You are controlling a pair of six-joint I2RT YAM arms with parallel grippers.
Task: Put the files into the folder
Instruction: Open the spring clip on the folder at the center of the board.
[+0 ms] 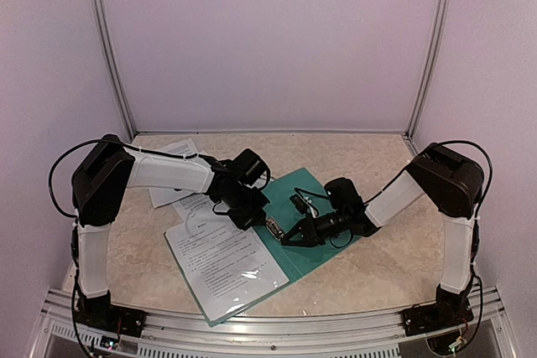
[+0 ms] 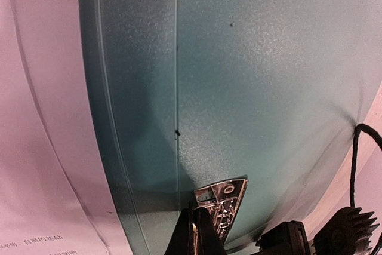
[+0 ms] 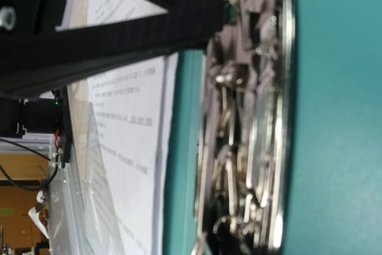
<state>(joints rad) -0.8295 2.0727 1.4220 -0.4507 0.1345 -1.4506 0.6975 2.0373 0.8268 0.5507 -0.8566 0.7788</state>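
Note:
The teal folder (image 1: 295, 190) lies open on the table, its metal clip (image 1: 273, 225) at the spine. One of the files (image 1: 226, 262) rests on its left flap, and more files (image 1: 180, 155) lie loose behind my left arm. My left gripper (image 1: 254, 217) is shut, its tips against the clip's far end (image 2: 225, 202). My right gripper (image 1: 288, 237) comes in from the right and is shut on the clip's near end (image 3: 250, 135). Its tips (image 3: 239, 246) barely show. The left wrist view is filled by the folder (image 2: 250, 88), with a printed sheet (image 2: 42, 147) at the left.
White walls enclose the table on three sides. An aluminium rail (image 1: 268, 324) runs along the near edge. A clear plastic sleeve (image 3: 77, 207) lies over the sheet on the left flap. Bare marbled tabletop (image 1: 377, 266) lies right of the folder.

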